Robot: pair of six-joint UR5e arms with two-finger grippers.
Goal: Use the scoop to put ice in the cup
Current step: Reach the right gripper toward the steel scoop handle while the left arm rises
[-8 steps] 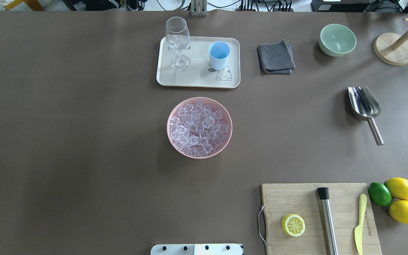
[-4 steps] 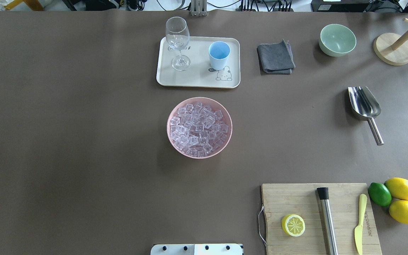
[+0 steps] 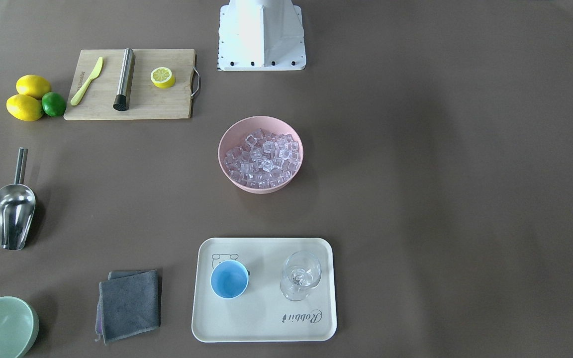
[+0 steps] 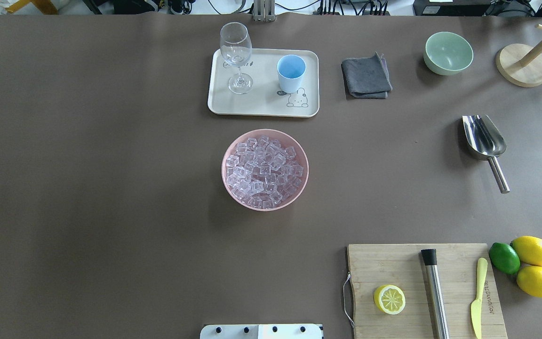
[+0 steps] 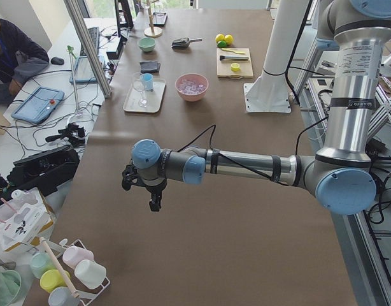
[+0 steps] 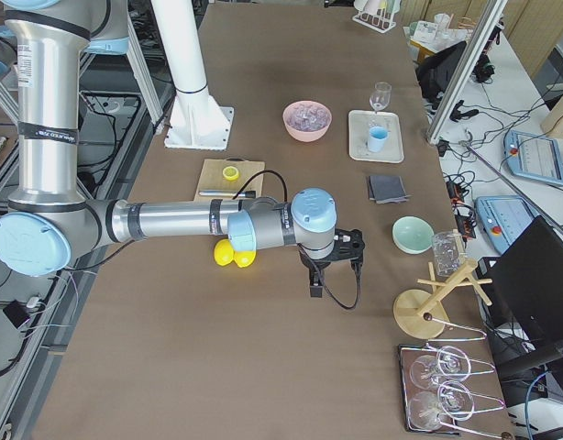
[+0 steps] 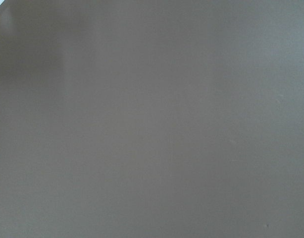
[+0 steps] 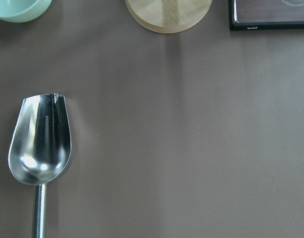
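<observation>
Fetching the scoop [image 4: 483, 139] is being faced, by judgement: it is lying untouched at the table's [image 4: 111, 188] right, well apart from ice [image 4: 264, 169] and cup [image 4: 291, 73]. Its handle is to be grasped by the right gripper [image 6: 332, 261], whose opening cannot be told.

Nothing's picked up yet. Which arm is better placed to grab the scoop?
Right. The scoop lies on the robot's right side of the table, handle toward the robot, and shows in the right wrist camera; the left wrist camera sees only tabletop.
</observation>
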